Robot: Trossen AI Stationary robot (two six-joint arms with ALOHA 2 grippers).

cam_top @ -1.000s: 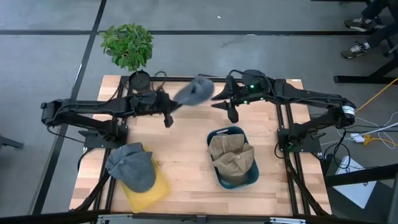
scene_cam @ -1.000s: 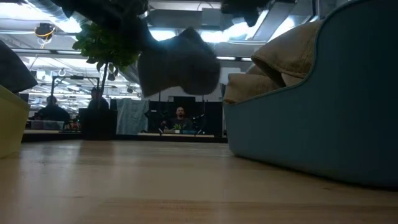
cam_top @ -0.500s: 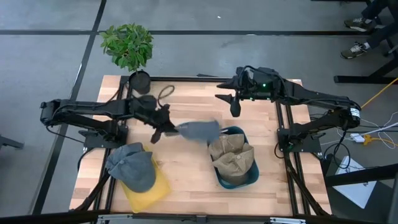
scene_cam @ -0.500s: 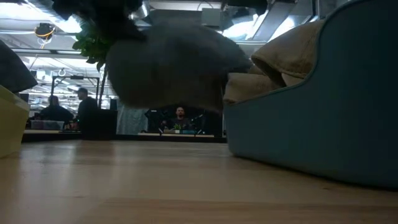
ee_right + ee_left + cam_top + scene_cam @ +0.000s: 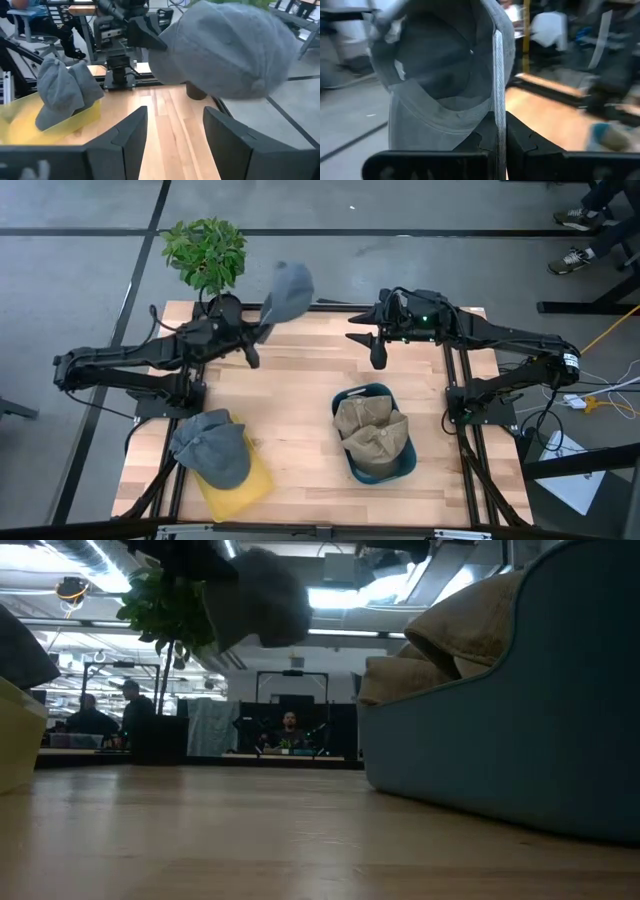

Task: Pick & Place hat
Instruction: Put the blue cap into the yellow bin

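Observation:
A grey cap (image 5: 286, 288) is in the air over the table's far edge, beside the potted plant (image 5: 207, 252). My left gripper (image 5: 257, 338) is shut on it. The left wrist view looks into the cap's hollow inside (image 5: 440, 75). The cap also shows high up in the low view (image 5: 262, 598) and large in the right wrist view (image 5: 225, 55). My right gripper (image 5: 374, 352) hangs open over the far middle of the table, to the right of the cap and touching nothing; its fingers stand partly apart (image 5: 172, 125). My left gripper (image 5: 498, 131) pinches the cap's brim (image 5: 498, 90) between its two fingers, the brim showing edge-on between them. The cap is lifted clear of the table and stands out beyond the fingers, crown toward the far edge.
A blue bin (image 5: 392, 465) with tan caps (image 5: 372, 430) sits on the near right of the table. A yellow bin (image 5: 245, 485) holding another grey cap (image 5: 212, 445) sits at the near left. Bare wood lies between them. People sit in the room behind (image 5: 290, 730).
My left arm swung the cap from the far middle down toward the blue bin, then back up and toward the far left, near the plant. The cap stayed in its hold throughout. My right gripper shifted slightly toward the table's right and stayed open.

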